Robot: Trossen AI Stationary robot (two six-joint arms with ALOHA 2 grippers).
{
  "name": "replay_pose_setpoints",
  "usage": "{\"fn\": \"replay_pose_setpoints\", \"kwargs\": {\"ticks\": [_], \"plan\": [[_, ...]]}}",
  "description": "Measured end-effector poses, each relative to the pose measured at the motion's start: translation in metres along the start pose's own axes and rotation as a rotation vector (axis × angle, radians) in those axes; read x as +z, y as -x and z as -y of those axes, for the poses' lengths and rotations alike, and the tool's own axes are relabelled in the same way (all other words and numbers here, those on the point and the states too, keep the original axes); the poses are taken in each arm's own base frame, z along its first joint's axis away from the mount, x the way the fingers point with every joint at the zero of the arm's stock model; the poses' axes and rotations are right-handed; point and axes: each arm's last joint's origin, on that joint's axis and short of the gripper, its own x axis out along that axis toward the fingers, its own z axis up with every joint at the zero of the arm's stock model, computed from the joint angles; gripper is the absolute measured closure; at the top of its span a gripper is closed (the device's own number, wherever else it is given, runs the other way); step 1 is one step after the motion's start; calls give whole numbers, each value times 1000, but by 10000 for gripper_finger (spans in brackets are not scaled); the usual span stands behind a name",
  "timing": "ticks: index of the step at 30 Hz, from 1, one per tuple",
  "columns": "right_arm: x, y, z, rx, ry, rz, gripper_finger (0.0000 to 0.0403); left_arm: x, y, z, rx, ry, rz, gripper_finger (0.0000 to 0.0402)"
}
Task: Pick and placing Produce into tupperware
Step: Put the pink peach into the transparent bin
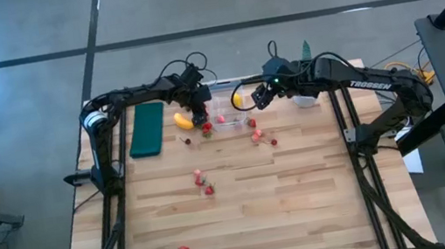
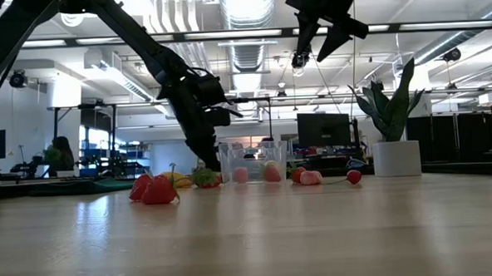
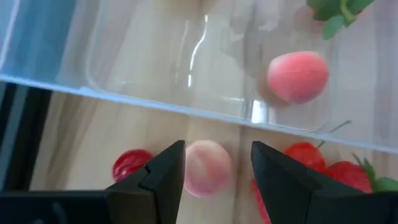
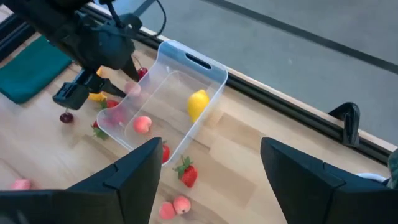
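Pink fruit (image 3: 207,168) sits between the left gripper's (image 3: 217,163) parted fingers, just outside the tupperware (image 3: 186,62).

Overhead, table-level and both wrist views all share the tupperware (image 1: 229,116).

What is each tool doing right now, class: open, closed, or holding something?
Left tool: fingers around a pink fruit beside the box; grip cannot be told.
Right tool: open, empty, above the box.

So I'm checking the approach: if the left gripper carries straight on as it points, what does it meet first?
Probably the pale pink fruit framed between the left gripper's open fingers, on the wood just outside the clear tupperware.
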Motion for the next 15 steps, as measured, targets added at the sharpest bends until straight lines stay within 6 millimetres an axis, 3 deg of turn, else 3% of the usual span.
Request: {"fn": "replay_pose_setpoints", "kwargs": {"ticks": [7, 15], "plan": [[0, 0, 0, 2, -1, 3, 137, -6, -17, 2, -25, 3, -47, 233], [0, 0, 0, 3, -1, 3, 141, -7, -14, 0, 59, 0, -92, 233]]}}
